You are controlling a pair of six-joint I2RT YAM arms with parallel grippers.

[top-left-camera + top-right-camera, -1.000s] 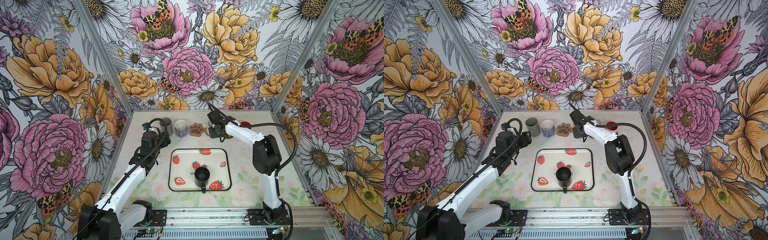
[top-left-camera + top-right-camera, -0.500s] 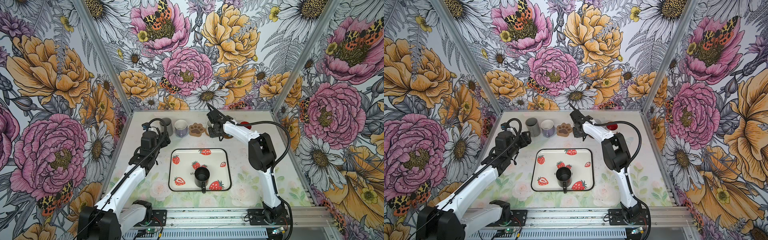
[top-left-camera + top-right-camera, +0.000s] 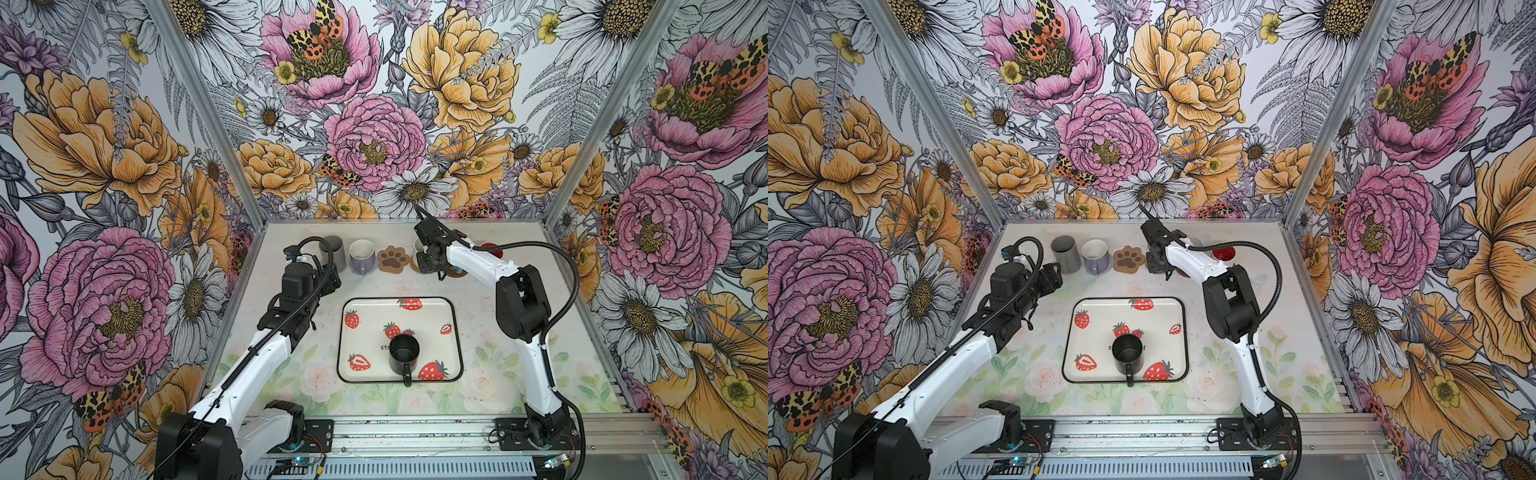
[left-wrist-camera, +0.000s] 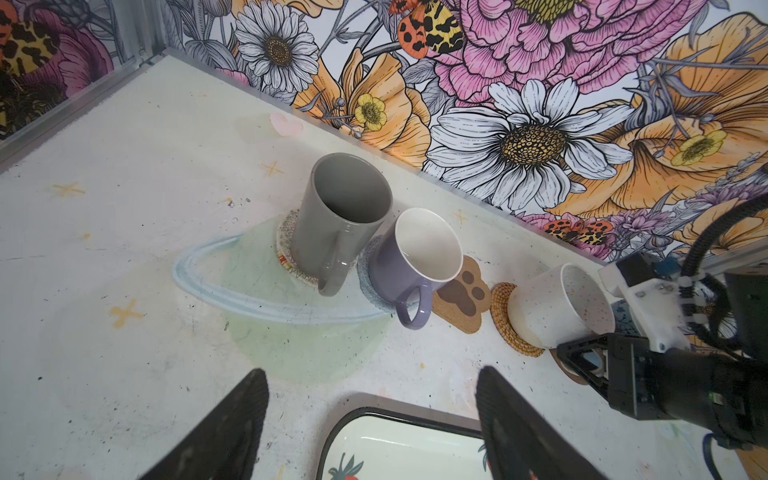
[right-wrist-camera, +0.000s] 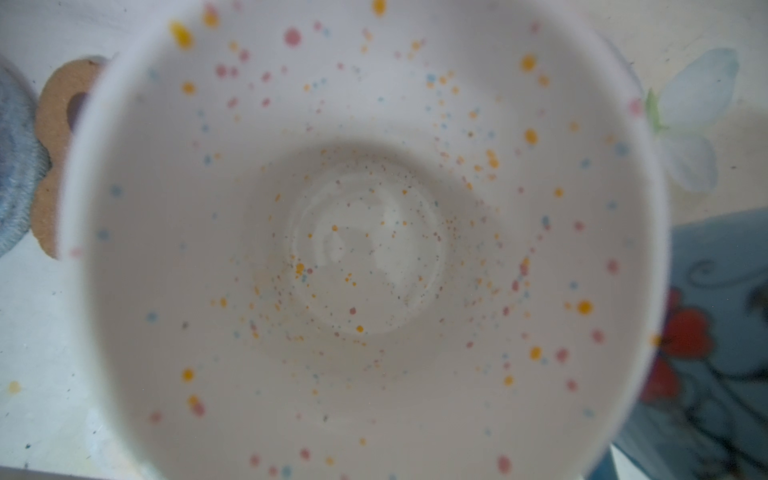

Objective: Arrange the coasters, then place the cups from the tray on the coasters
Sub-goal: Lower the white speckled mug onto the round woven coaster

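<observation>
**Speckled cup tipped onto its coaster**

The speckled cup leans near the worktop's back edge, lower edge meeting the rattan coaster, mouth tilted toward the right gripper. That gripper clenches it from the front-edge side, seemingly by the handle. The left gripper, farther off, hangs spread and empty

Robot test booth, lab-type rig. Three floral panels box in small table, joined by bare aluminium posts. Left arm and right arm, white and black, bolted to slotted aluminium rail at near edge. Black corrugated cable loops off right arm. Small lit circuit board below rail, near left. Table top pastel-printed, scuffed.
</observation>
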